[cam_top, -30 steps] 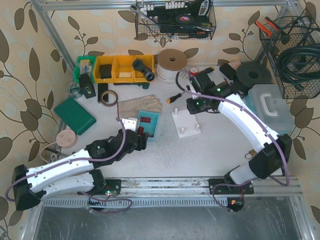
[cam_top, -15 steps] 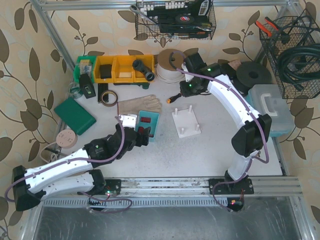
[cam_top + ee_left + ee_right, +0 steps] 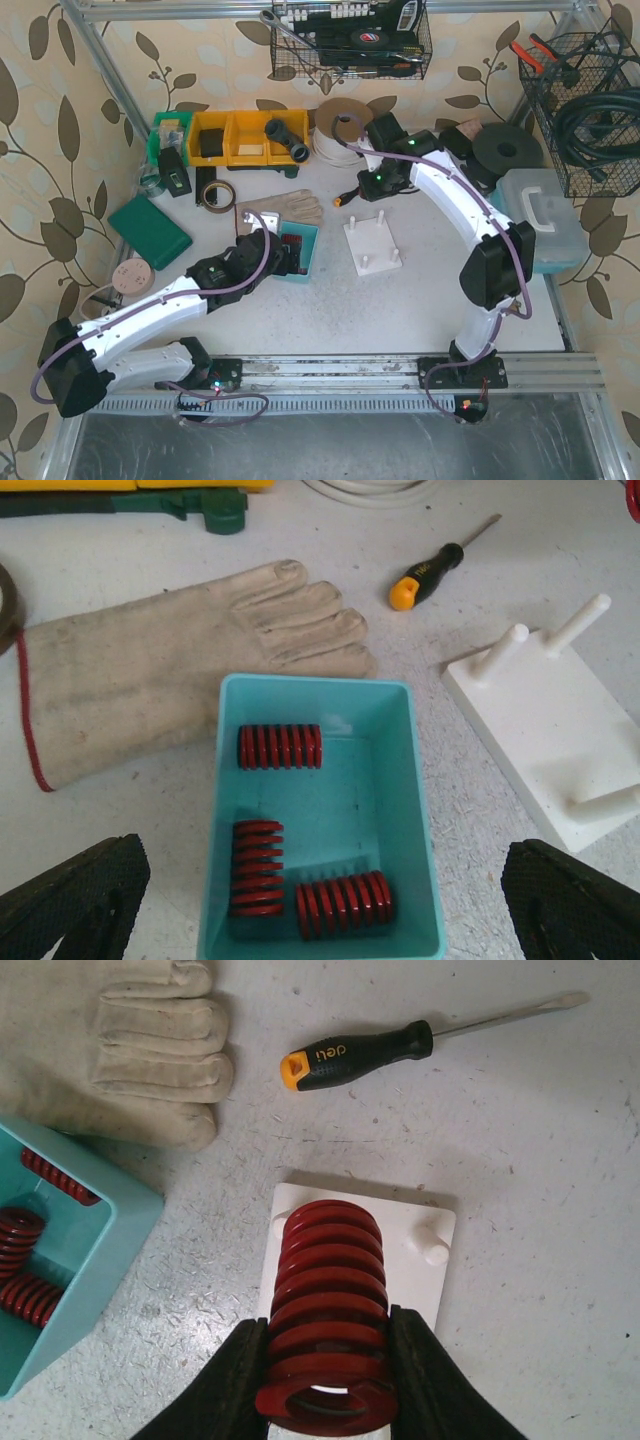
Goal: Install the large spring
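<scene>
Two robot arms at a work table: the right gripper (image 3: 384,184) pinches a large red spring (image 3: 325,1310), and the left gripper (image 3: 288,252) hangs spread wide above a teal tray (image 3: 415,780).

From above: the left arm reaches to the tray, while the right arm curves to a spot just beyond the far edge of a white peg board (image 3: 372,245), beside a screwdriver (image 3: 350,197). Left wrist view: the two fingers (image 3: 75,900) stand far apart at the bottom corners. The tray holds three red springs (image 3: 279,746) on their sides, and a work glove (image 3: 150,670) lies against its far rim. Right wrist view: the jaws clamp the large red spring from both sides. It covers part of the peg board, between two pegs, but it does not touch the board.
</scene>
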